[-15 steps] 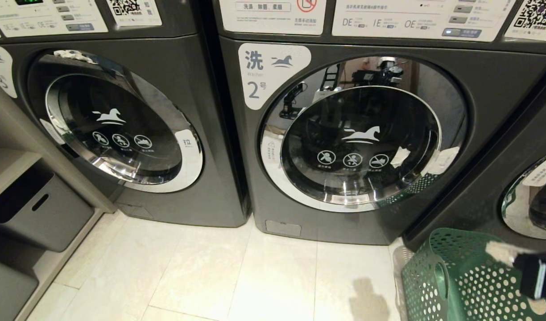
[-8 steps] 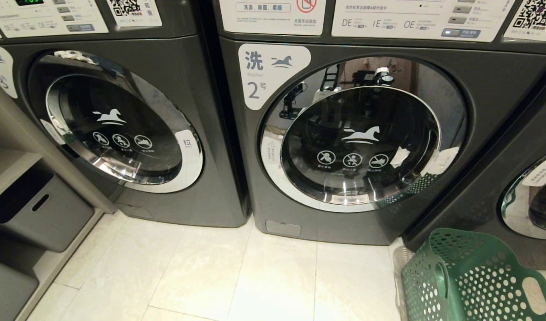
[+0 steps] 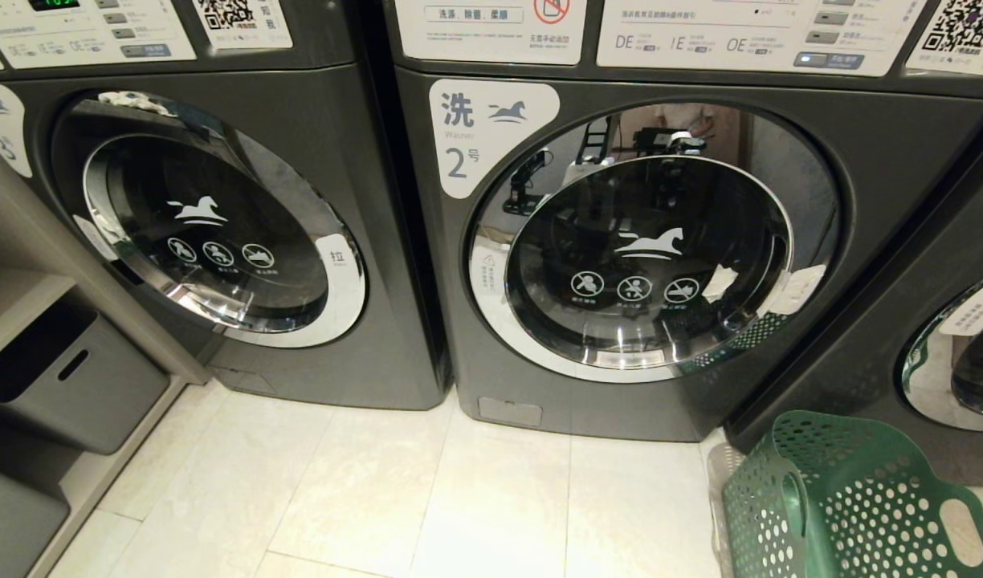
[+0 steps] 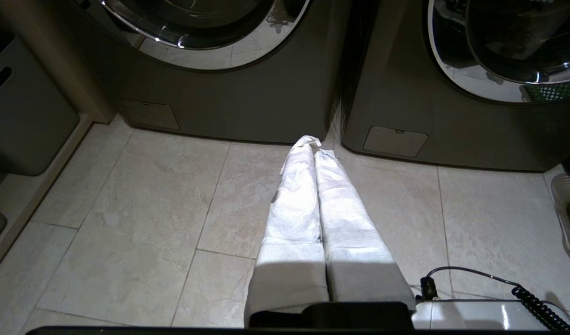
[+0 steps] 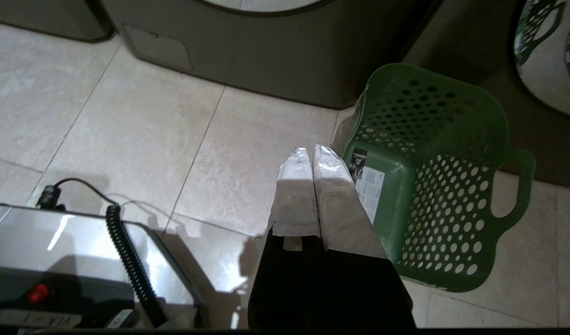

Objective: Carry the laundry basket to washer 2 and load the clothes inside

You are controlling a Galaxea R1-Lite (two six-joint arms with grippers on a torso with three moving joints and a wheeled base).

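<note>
Washer 2 (image 3: 491, 136) stands straight ahead in the head view, its round glass door (image 3: 652, 257) closed. The green laundry basket (image 3: 853, 498) sits on the floor at the lower right, in front of the gap to the neighbouring washer. No clothes show in any view. My right gripper (image 5: 312, 151) is shut and empty, well above the tiles just beside the basket (image 5: 429, 177). My left gripper (image 4: 315, 144) is also shut and empty, pointing at the floor near the seam between two washers. Neither gripper is in the head view.
Washer 3 (image 3: 218, 233) stands to the left and another washer (image 3: 957, 361) to the right. Grey bins (image 3: 66, 385) sit on a shelf at far left. My base with its coiled cable (image 5: 80, 251) is close behind the right gripper. Pale tile floor (image 3: 459, 498) lies before the machines.
A second ago my right gripper hung over the basket at the head view's lower right edge; it has since dropped out of that view. The basket and the washers have not moved.
</note>
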